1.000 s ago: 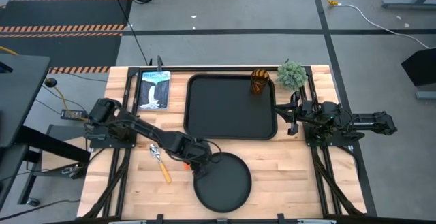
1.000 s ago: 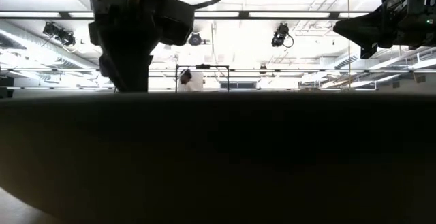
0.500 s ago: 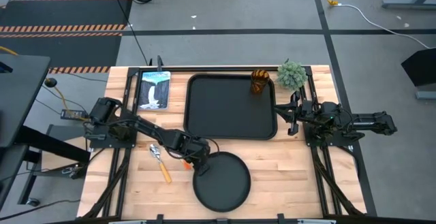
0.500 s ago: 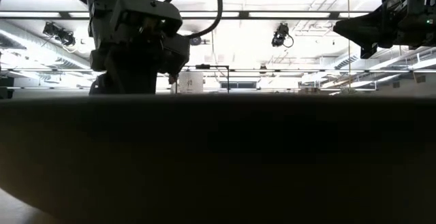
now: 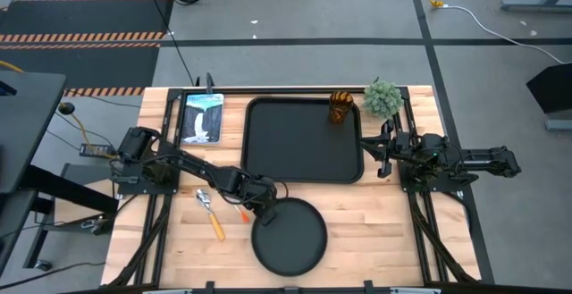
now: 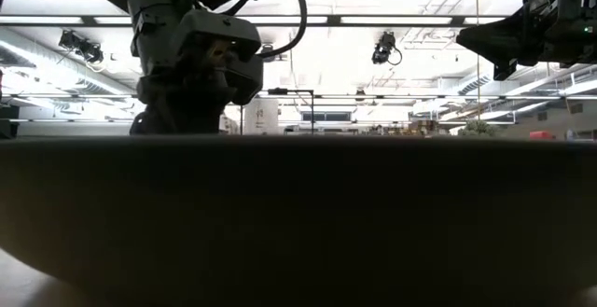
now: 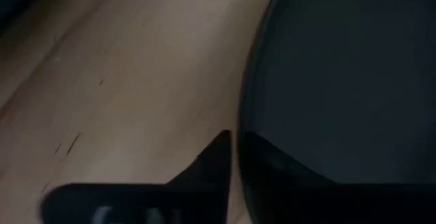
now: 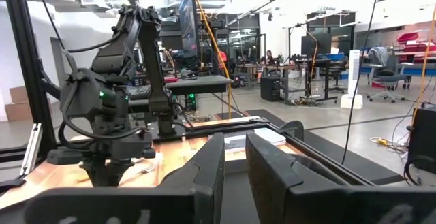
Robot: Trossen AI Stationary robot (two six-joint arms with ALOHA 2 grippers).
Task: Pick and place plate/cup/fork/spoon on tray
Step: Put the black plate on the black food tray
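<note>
The round black plate [image 5: 288, 238] lies flat on the wood near the table's near edge, and its rim fills the low view [image 6: 298, 214]. My left gripper [image 5: 259, 211] is low at the plate's far left rim, one finger on each side of it. The black tray [image 5: 302, 139] lies at the far middle. The amber cup [image 5: 340, 106] stands in its far right corner. The spoon [image 5: 209, 210] lies left of the plate. An orange bit of the fork [image 5: 242, 214] shows beside my left arm. My right gripper [image 5: 382, 151] waits, slightly open and empty, right of the tray. My left gripper has the plate's far left rim [image 7: 246, 142] between its two fingers, one finger [image 7: 208, 169] outside over the wood and the other inside over the plate's floor. The fingers come from above, slanting from the table's left. The plate lies on the table.
A blue-white packet [image 5: 202, 117] lies at the far left, left of the tray. A fuzzy green plant ball [image 5: 382, 98] stands at the far right corner. Bare wood shows between the tray and the plate and right of the plate [image 5: 384, 231].
My left gripper has gone down at the plate's far left rim and shifted a little toward the table's left and far edges. The plate has slid a little the same way, staying on the table.
</note>
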